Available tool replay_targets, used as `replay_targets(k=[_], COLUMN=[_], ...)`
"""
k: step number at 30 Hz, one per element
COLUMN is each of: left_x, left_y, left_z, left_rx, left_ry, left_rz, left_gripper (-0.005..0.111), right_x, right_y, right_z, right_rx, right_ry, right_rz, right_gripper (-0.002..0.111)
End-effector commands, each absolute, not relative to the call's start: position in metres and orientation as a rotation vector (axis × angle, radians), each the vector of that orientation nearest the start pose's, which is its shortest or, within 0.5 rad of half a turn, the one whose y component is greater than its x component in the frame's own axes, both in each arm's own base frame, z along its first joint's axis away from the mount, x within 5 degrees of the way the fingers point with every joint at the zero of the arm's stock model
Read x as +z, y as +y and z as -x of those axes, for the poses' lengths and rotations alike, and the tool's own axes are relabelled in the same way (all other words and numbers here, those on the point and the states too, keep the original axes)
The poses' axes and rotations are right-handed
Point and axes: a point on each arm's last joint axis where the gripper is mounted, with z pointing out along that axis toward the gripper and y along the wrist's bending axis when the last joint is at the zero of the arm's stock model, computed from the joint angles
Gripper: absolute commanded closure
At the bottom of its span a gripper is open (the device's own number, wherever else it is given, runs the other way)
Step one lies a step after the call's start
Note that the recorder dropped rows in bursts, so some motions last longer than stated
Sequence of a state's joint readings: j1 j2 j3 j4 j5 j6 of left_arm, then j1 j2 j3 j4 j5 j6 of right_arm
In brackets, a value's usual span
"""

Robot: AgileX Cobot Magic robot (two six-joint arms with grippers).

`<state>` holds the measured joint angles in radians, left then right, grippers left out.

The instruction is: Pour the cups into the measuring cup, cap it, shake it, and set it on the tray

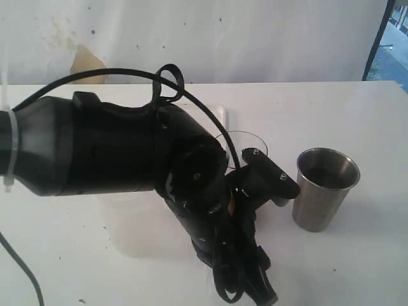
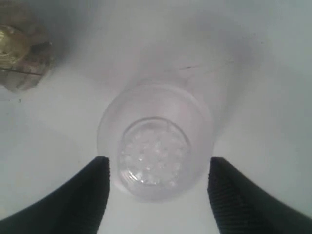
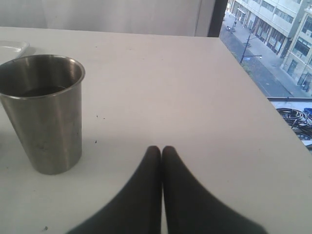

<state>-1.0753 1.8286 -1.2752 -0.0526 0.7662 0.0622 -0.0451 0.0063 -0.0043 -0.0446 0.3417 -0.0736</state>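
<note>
Early pour stage, we reckon. Left gripper (image 2: pixel 159 165) hangs over measuring cup (image 2: pixel 156 109), jaws spread wide either side, gripping nothing. Right gripper (image 3: pixel 161 152) pinched closed, empty, near steel tumbler (image 3: pixel 43 114) (dark fill inside). Next we'd want right jaws opened, tumbler grabbed.

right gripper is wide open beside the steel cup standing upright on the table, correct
Not quite. The right gripper is shut, its fingertips pressed together with nothing between them, as the right wrist view shows. The steel cup does stand upright on the table beside it.
</note>
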Motion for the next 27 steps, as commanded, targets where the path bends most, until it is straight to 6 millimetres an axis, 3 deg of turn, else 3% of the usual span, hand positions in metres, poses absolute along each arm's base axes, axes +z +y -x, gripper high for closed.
replay_targets(k=[1,5,8,11,13,17,18,22,27], left_x=[0.211,0.212,0.225,0.264,0.293,0.335,0.346,0.364,0.366], left_y=[-0.332,-0.331,-0.328,-0.316,-0.302,-0.265,-0.248,-0.205,-0.165], left_z=[-0.175,-0.174,-0.172,-0.166,-0.159,-0.146,-0.142,-0.123,-0.098], left_rx=[-0.291,-0.291,-0.305,-0.368,-0.399,-0.335,-0.305,-0.357,-0.543], left_ry=[2.409,2.41,2.393,2.306,2.244,2.153,2.132,2.044,1.881], left_rz=[-1.482,-1.483,-1.473,-1.428,-1.405,-1.389,-1.342,-1.211,-1.045], left_gripper=[0.039,0.038,0.038,0.04,0.049,0.091,0.107,0.107,0.107], right_x=[0.183,0.183,0.183,0.183,0.183,0.183,0.183,0.183,0.183], right_y=[-0.004,-0.004,-0.004,-0.004,-0.004,-0.004,-0.004,-0.004,-0.004], right_z=[-0.054,-0.054,-0.054,-0.054,-0.054,-0.054,-0.054,-0.054,-0.054], right_rx=[-0.127,-0.127,-0.127,-0.127,-0.127,-0.127,-0.127,-0.127,-0.127], right_ry=[1.82,1.82,1.82,1.82,1.82,1.82,1.82,1.82,1.82], right_rz=[0.062,0.062,0.062,0.062,0.062,0.062,0.062,0.062,0.062], right_gripper=[0.108,0.108,0.108,0.108,0.108,0.108,0.108,0.108,0.108])
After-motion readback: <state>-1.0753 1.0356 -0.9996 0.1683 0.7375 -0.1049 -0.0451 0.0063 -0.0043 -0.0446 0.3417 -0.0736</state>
